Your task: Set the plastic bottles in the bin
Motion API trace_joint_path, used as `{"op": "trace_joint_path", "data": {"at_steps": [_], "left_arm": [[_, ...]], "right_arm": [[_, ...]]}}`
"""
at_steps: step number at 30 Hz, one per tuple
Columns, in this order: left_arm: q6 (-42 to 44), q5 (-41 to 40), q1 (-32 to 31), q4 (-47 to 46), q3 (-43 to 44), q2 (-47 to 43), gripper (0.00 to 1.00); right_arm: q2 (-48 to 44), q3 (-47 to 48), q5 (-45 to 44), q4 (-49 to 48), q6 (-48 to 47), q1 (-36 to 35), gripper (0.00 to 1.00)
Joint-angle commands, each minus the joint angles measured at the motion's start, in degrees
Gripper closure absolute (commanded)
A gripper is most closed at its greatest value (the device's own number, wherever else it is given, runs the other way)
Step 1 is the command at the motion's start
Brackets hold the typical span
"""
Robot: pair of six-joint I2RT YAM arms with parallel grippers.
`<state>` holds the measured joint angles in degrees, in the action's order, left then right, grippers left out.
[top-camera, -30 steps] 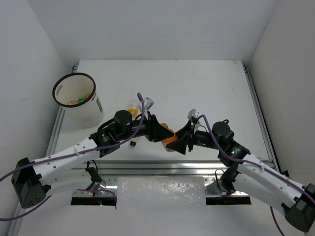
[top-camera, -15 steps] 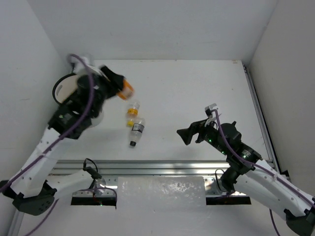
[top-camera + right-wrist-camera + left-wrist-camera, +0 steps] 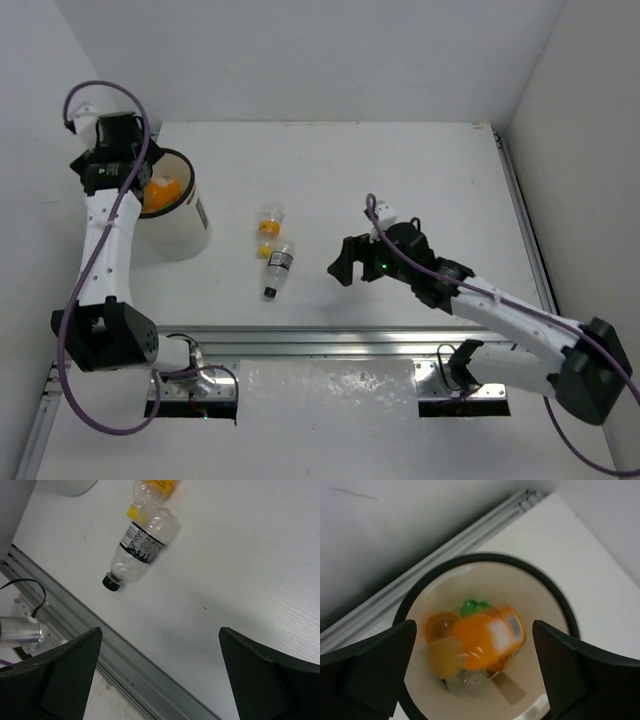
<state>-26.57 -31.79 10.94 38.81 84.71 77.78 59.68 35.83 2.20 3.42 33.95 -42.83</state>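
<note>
The white bin point(image 3: 185, 232) stands at the table's left edge. My left gripper point(image 3: 128, 172) hangs open right over its mouth. In the left wrist view an orange bottle point(image 3: 480, 642) shows blurred inside the bin's black rim point(image 3: 485, 557), free between my spread fingers point(image 3: 370, 675), above a green bottle point(image 3: 472, 606) and a clear one point(image 3: 467, 682). Two clear bottles lie mid-table: a yellow-capped one point(image 3: 268, 220) and a black-capped one point(image 3: 277, 265) point(image 3: 142, 545). My right gripper point(image 3: 342, 262) is open and empty, just right of them.
A metal rail point(image 3: 330, 340) point(image 3: 115, 665) runs along the near table edge, close below the black-capped bottle. White walls close in on the left, back and right; the bin sits against the left wall.
My left arm swung from mid-table to the bin carrying the orange bottle, then opened; the bottle is now loose in the bin. My right gripper opened and stayed over mid-table.
</note>
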Motion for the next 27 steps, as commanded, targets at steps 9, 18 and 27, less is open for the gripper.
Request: {"op": "trace_joint_path", "data": {"at_steps": [9, 18, 27], "left_arm": [[1.7, 10.2, -0.2, -6.2, -10.2, -14.3, 0.0], [5.1, 16.3, -3.9, -5.2, -18.9, -27.0, 0.0], [6.6, 19.7, -6.8, -4.7, -21.9, -27.8, 0.0]], "right_arm": [[41.9, 36.2, -21.4, 4.7, 21.1, -14.9, 0.01], [65.3, 56.8, -31.2, 30.8, 30.3, -16.3, 0.02], [62.7, 47.7, -30.8, 21.1, 26.9, -16.1, 0.07]]}}
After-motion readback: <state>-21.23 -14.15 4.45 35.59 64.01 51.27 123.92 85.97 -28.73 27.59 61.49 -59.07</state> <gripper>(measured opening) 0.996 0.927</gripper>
